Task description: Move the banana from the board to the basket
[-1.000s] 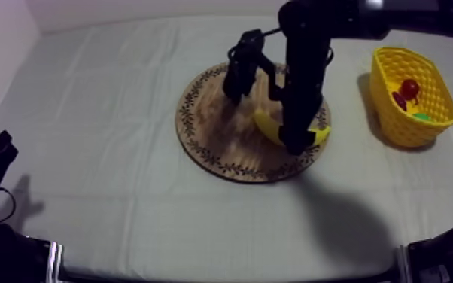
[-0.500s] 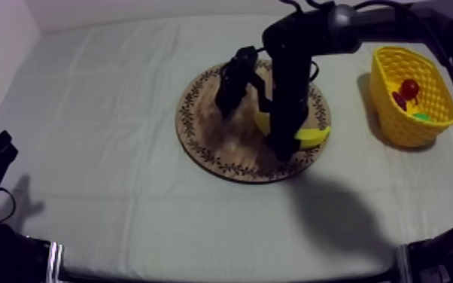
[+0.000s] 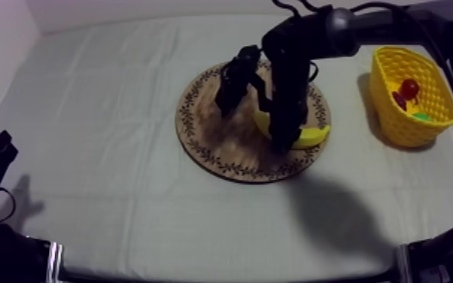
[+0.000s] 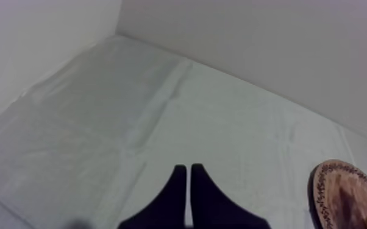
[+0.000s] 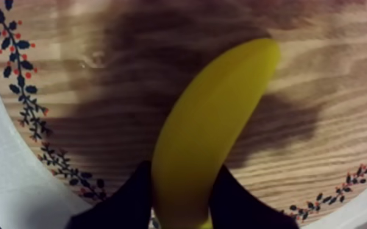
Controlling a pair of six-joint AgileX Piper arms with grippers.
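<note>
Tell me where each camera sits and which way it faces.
Top: above the table, slanting down on board, basket, right gripper at banana.
Left wrist: behind the left gripper, which is shut, facing across the table toward the board.
Right wrist: behind the right gripper, facing down; fingers shut on the banana.
Shared: the board.

Creased grey-white tablecloth (image 3: 124, 188), plain pale wall (image 4: 253, 36) behind, dim light.

Nothing readable on my feeds, no labels, brands or numbers on anything. The closest thing to a marking is the rim of the wooden board (image 3: 213, 137), and that's just dark leafy sprigs with little red dots, not lettering.
</note>
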